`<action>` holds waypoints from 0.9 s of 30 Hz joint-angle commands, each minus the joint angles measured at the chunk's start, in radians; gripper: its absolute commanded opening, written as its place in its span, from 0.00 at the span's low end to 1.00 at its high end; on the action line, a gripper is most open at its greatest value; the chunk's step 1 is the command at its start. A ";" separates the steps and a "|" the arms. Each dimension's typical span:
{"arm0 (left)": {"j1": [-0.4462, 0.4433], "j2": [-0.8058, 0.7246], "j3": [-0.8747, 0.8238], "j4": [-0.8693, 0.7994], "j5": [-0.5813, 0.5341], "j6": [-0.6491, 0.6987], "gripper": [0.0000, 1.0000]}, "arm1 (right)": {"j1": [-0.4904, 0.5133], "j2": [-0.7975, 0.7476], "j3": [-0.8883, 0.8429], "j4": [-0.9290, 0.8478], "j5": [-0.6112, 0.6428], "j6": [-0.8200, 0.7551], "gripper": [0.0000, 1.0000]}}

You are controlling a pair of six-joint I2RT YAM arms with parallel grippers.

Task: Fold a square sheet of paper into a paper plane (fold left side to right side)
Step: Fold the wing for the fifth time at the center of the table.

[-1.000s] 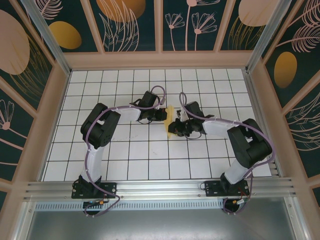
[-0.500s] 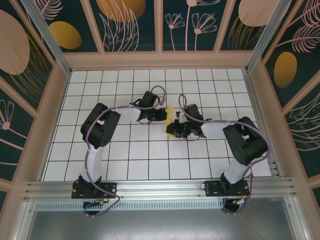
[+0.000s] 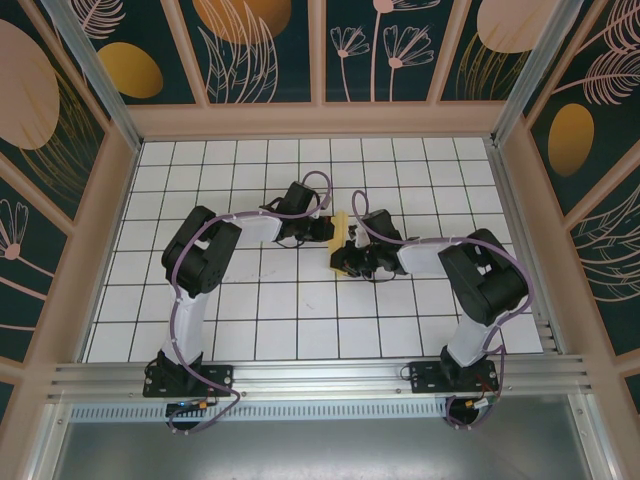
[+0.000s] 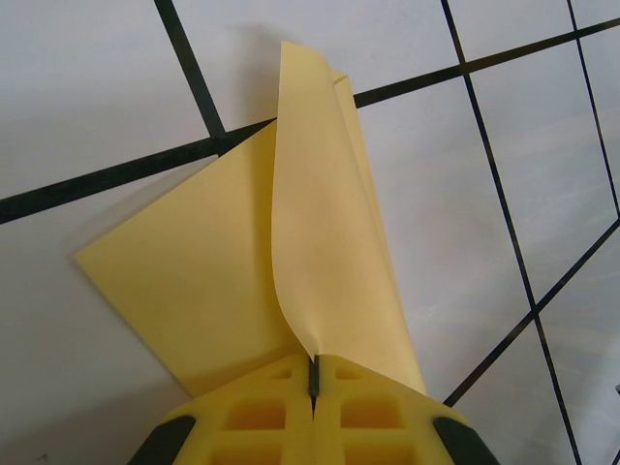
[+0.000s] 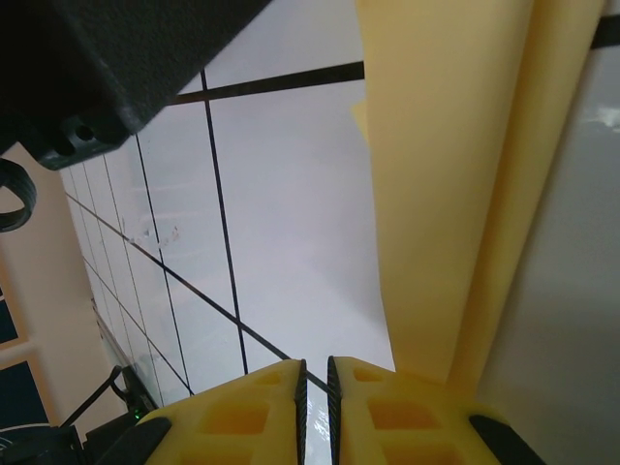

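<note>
Left wrist view shows your left gripper point(image 4: 313, 380) clamped tight on the near edge of the square sheet of paper point(image 4: 329, 252); one flap stands curling up from between the fingers while the other layer lies flat on the tiled table point(image 4: 87, 87) ahead of them; that pinch looks meant to carry the left side across to the right; further right, your right gripper point(image 5: 315, 387) has its fingers drawn almost together on nothing, the sheet running just outside one finger, probably placed there to steady the fold
</note>
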 commanded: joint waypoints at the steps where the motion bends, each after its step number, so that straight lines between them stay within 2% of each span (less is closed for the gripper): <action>1: 0.006 0.056 -0.001 -0.036 -0.067 0.002 0.05 | 0.010 0.028 0.030 0.006 -0.014 -0.006 0.18; 27: 0.007 0.060 -0.001 -0.037 -0.075 0.001 0.04 | 0.030 0.063 0.061 -0.114 0.040 -0.062 0.18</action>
